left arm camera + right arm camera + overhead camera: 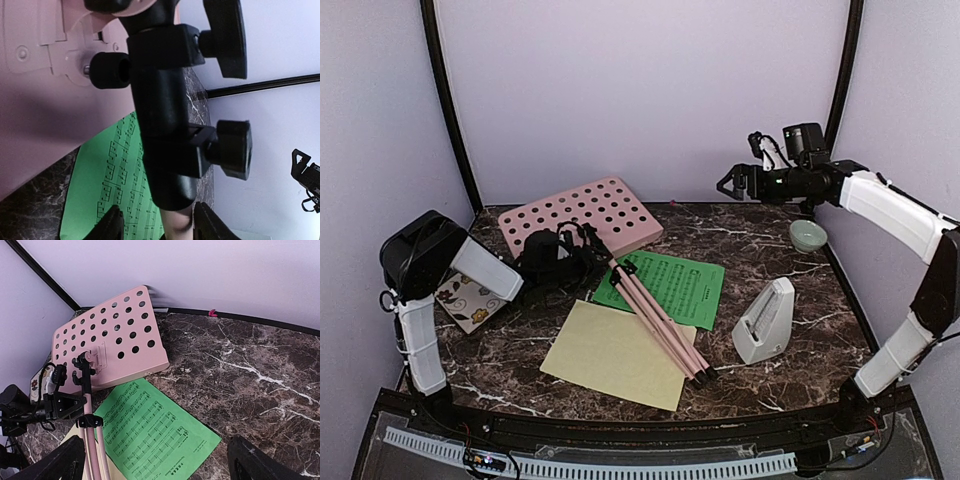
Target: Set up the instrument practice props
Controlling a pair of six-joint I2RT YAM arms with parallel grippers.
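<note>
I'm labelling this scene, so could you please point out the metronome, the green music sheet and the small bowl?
metronome (766, 320): top view, middle of its sloped body.
green music sheet (155, 432): right wrist view, centre of the printed page.
small bowl (807, 244): top view, on its near outer wall.

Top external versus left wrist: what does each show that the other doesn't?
Only top external: the pale yellow music sheet, the metronome, the pale green bowl and the floral tile.
Only left wrist: the music stand's black clamp knobs up close, with the left gripper's fingers either side of the pink tube, not clamped.
Both: the stand's pink desk, the green music sheet and the marble table.
</note>
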